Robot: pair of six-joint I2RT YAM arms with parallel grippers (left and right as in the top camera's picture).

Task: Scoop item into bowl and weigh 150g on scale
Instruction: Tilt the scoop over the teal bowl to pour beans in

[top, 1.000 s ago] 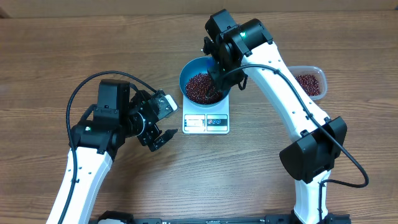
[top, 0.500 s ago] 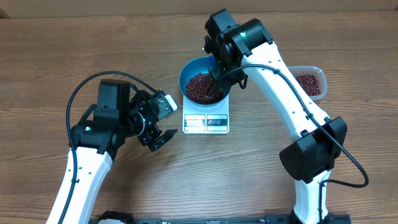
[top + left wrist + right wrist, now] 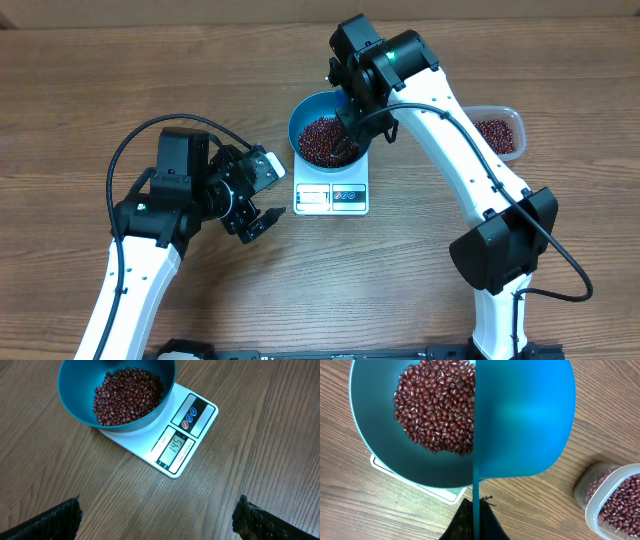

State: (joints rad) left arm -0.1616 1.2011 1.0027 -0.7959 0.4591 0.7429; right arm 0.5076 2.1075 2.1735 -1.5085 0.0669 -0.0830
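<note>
Your right gripper (image 3: 475,521) is pinched tight on the thin handle of the blue scoop (image 3: 520,420), and you hold that scoop turned on its side over the teal bowl (image 3: 370,445). In the right wrist view the handle shows edge-on as a narrow blue line, and the scoop's cup hides the bowl's right side, so you cannot tell whether any beans are in it. The beans (image 3: 127,395) lie as a loose red-brown heap in the bottom of the bowl. The bowl sits on the white scale (image 3: 142,445) and covers most of its platform, leaving only the button panel and the display (image 3: 175,449) showing along the edge nearest the arms' bases. The display shows what looks like 145. Your left gripper (image 3: 261,222) hangs over the bare wooden table (image 3: 120,80), near the scale's left front corner but apart from it, with its jaws spread wide and nothing between them. Its camera looks down on bowl and scale together. More beans sit in the clear plastic tub (image 3: 581,492) on the table to the right of the bowl, well apart from it
</note>
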